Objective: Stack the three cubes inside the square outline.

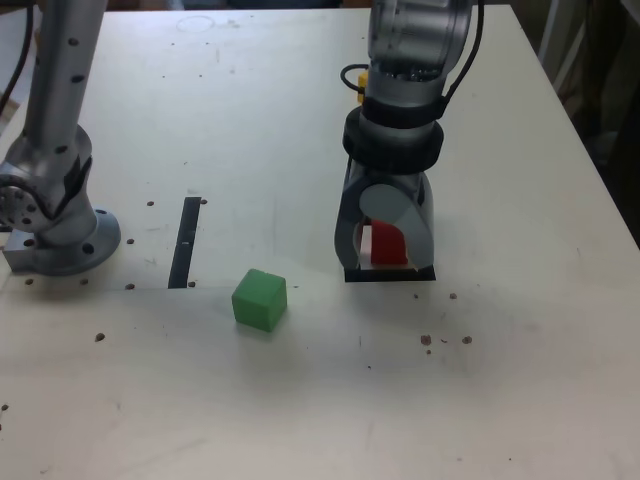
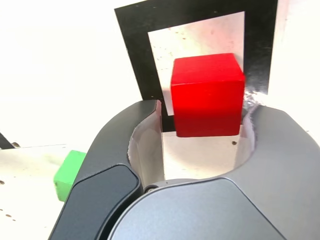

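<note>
Just red cube (image 2: 207, 95) inside square outline (image 2: 136, 50)

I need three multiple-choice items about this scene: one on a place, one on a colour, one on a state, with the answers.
1. Where is the red cube?
A) on the strip
B) at the outline, between the jaws of the gripper
C) beside the arm's base

2. Which colour is the cube nearest the strip?
A) blue
B) green
C) white

3. What lies on the red cube?
A) nothing
B) another cube
C) a tool

Answers: 1 B, the wrist view shows it over the black frame; 2 B, the green cube lies alone there; 3 A, its top is bare.
</note>
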{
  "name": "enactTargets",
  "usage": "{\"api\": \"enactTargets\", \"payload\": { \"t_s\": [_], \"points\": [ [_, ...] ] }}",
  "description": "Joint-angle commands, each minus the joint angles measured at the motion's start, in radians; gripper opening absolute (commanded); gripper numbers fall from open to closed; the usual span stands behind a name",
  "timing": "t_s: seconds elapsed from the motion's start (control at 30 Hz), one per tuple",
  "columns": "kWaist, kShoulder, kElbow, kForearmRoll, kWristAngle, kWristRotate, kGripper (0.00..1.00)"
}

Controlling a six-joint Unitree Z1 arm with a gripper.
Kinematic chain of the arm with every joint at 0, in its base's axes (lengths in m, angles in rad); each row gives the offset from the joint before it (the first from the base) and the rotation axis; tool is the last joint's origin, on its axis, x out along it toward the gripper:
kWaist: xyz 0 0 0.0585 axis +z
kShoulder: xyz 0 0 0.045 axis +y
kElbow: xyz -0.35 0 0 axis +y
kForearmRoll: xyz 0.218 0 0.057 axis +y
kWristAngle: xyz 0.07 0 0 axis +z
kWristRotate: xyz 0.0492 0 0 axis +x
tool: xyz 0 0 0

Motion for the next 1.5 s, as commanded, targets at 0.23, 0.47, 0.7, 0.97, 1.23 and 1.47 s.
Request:
{"api": "enactTargets", "payload": {
  "t_s": [0.23, 0.47, 0.7, 0.97, 1.23, 1.47],
  "points": [
    [0.044, -0.09, -0.056, 0.149, 0.057, -0.001, 1.0],
    [0.168, -0.159, -0.122, 0.268, 0.129, 0.1, 0.99],
    [0.32, -0.185, -0.206, 0.279, 0.218, 0.334, 1.0],
    [0.464, -0.158, -0.327, 0.291, 0.334, 0.614, 1.0],
    [0.608, -0.065, -0.402, 0.287, 0.336, 0.869, 0.99],
    [0.691, 0.073, -0.505, 0.281, 0.332, 1.013, 0.99]
  ]
}}
